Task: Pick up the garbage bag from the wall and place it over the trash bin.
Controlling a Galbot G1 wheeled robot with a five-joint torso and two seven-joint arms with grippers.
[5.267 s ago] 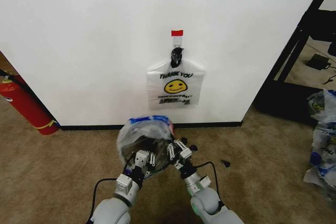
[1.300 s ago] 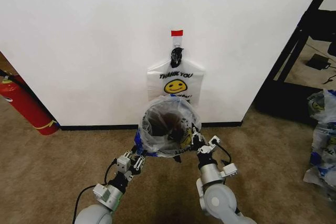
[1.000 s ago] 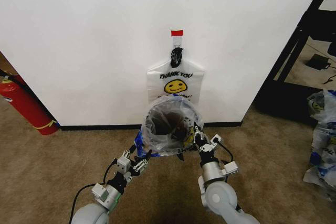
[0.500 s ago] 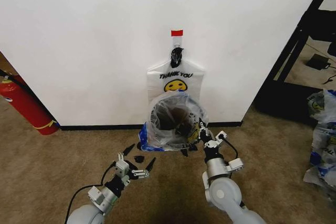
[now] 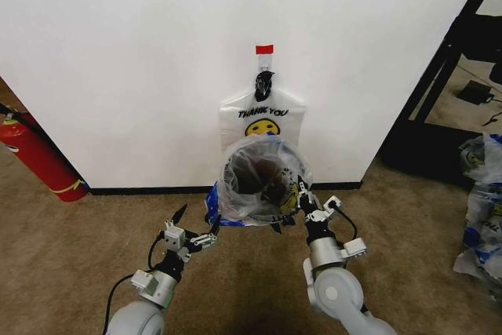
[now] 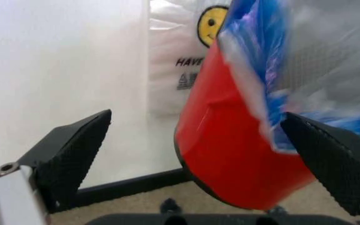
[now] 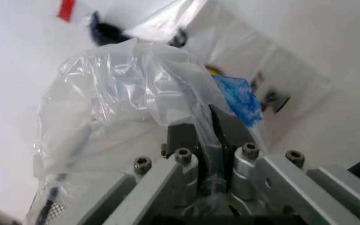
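A translucent garbage bag (image 5: 263, 164) with blue print is draped over the round red trash bin (image 5: 245, 178), whose red base (image 6: 230, 159) stands on the carpet by the wall (image 5: 141, 68). My right gripper (image 5: 300, 194) is at the bin's right side, shut on the bag's rim (image 7: 167, 89). My left gripper (image 5: 196, 222) hangs open just left of the bin, holding nothing, with the red base between and beyond its fingers (image 6: 73, 150). Another white bag (image 5: 263, 119), printed with a smiley and "THANK YOU", hangs from a hook under red tape (image 5: 265, 49).
A red fire extinguisher (image 5: 39, 158) leans against the wall at far left. A black shelf frame (image 5: 447, 60) stands at right, with plastic bags (image 5: 482, 209) piled on the floor at the right edge. Open carpet lies left of the bin.
The bag-covered bin has gone from close in front of me to the wall. My left gripper has let go of the bag, opened and drawn back leftward. The right gripper keeps its hold.
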